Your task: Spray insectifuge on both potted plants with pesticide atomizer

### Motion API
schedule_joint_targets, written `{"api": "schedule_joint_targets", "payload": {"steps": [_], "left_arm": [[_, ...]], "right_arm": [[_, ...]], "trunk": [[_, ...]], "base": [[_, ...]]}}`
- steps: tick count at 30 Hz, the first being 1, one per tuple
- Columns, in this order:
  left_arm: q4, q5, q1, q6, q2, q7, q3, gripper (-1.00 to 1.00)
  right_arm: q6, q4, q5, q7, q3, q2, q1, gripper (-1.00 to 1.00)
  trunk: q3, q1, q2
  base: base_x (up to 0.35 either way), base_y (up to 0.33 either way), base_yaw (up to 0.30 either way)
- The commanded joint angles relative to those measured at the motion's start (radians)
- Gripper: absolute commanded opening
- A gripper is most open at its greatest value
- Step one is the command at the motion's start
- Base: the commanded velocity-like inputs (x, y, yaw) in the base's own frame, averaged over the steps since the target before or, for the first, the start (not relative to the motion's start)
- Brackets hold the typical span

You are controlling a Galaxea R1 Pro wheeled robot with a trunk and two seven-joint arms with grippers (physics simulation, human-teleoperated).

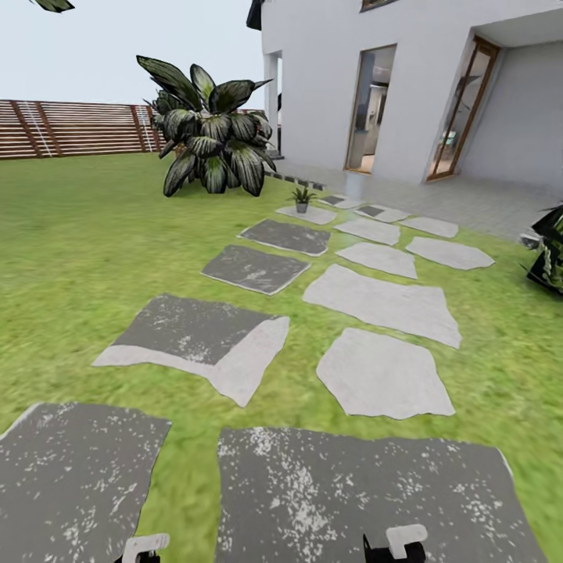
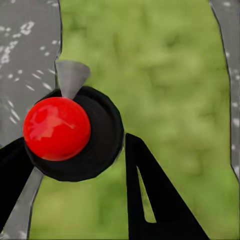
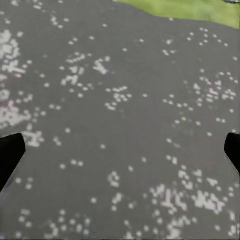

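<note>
Left gripper has its fingers around the red-topped black atomizer, holding it over grass beside a stepping stone. Right gripper is spread wide over speckled stone. One potted plant sits far up the stepping-stone path, just right of the big dark bush, lawn open around.

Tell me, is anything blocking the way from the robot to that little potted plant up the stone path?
Nothing visible blocks it. The potted plant sits on a far stepping stone, and flat stones and lawn lie between. The big bush stands off to the side.
</note>
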Motion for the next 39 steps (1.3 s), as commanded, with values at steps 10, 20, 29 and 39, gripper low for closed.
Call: {"api": "schedule_joint_targets", "payload": {"steps": [10, 20, 29, 39], "left_arm": [[0.007, 0.002, -0.001, -0.003, 0.0, 0.0, 0.0, -1.0], [0.009, 0.003, -0.001, -0.003, -0.002, 0.0, -0.002, -1.0], [0.009, 0.005, -0.001, -0.004, 0.0, 0.0, 0.0, -1.0], [0.01, 0.006, 0.0, -0.004, 0.0, 0.0, 0.0, -1.0]], "right_arm": [[-0.003, 0.001, -0.009, -0.002, 0.009, 0.0, 0.0, 1.0], [-0.003, -0.002, -0.007, 0.002, 0.011, 0.005, 0.0, 1.0], [-0.003, 0.0, -0.006, 0.001, 0.01, 0.004, 0.0, 1.0], [-0.004, -0.002, -0.013, -0.003, 0.007, 0.002, 0.0, 1.0]], "trunk": [[-0.001, 0.0, 0.0], [-0.001, 0.0, 0.0], [-0.001, 0.0, 0.0], [-0.001, 0.0, 0.0]], "base": [[0.31, 0.203, 0.0], [0.303, 0.214, 0.0], [0.302, 0.214, 0.0], [0.302, 0.215, 0.0]]}}
